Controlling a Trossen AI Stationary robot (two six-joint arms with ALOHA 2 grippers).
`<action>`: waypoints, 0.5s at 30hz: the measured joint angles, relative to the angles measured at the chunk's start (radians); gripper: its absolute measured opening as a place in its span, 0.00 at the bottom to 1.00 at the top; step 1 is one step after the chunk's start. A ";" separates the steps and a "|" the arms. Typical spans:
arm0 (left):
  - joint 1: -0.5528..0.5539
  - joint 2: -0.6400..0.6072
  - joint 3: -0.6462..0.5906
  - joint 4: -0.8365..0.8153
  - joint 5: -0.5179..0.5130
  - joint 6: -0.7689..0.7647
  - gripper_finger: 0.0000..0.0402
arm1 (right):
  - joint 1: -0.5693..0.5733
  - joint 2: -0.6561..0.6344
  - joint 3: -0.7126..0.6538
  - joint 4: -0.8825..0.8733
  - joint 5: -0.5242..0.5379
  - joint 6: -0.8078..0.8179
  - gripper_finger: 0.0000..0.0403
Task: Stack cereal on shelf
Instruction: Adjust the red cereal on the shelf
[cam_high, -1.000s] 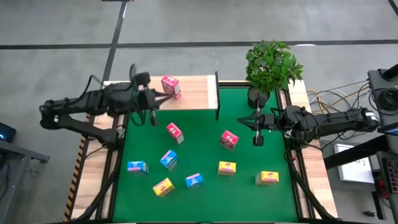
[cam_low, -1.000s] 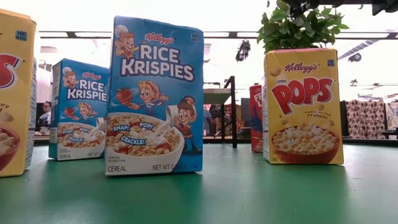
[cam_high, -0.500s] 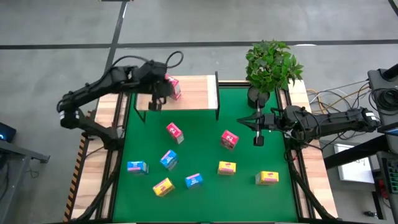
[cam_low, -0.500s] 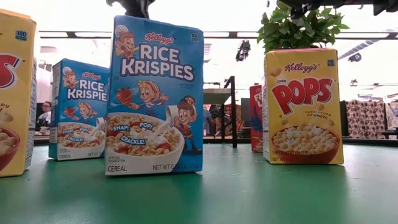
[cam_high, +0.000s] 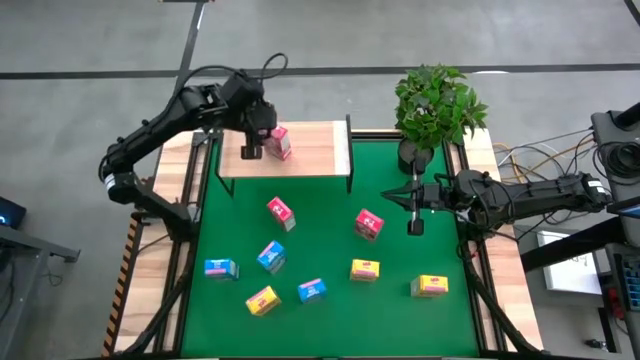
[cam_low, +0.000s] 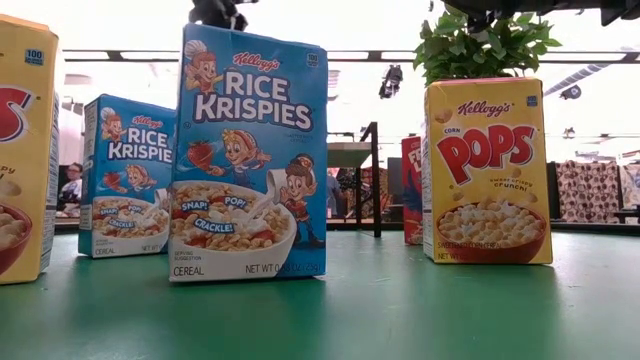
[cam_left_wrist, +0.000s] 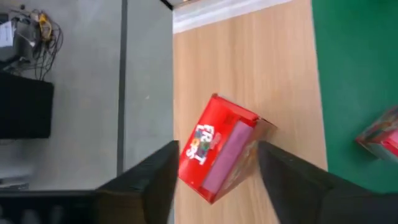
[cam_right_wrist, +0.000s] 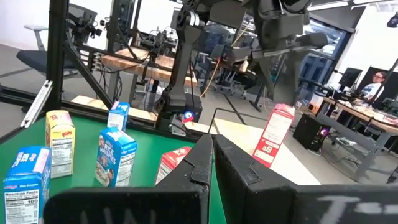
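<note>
Now the left gripper (cam_left_wrist: 214, 171) hangs over the shelf (cam_high: 310, 155), jaws wide around a pink-red cereal box (cam_left_wrist: 217, 146) standing there, seemingly about to be gripped. Right gripper (cam_high: 415, 225) waits shut above the surface.

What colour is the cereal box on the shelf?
Pink-red cereal box, clearest in the left wrist view.

We see one pink-red cereal box (cam_high: 277, 141) standing on the wooden shelf (cam_high: 310, 152); eight boxes dot the green mat (cam_high: 330, 205).
</note>
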 joint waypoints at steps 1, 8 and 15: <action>0.004 0.002 0.000 0.010 0.001 -0.006 0.58 | 0.000 0.000 0.000 -0.001 -0.001 -0.002 0.02; 0.021 0.035 -0.001 0.012 0.084 0.009 0.72 | 0.000 0.000 0.000 -0.022 -0.028 -0.010 0.02; 0.039 0.063 -0.002 0.009 0.088 0.030 0.71 | 0.000 0.000 0.000 -0.031 -0.050 -0.010 0.02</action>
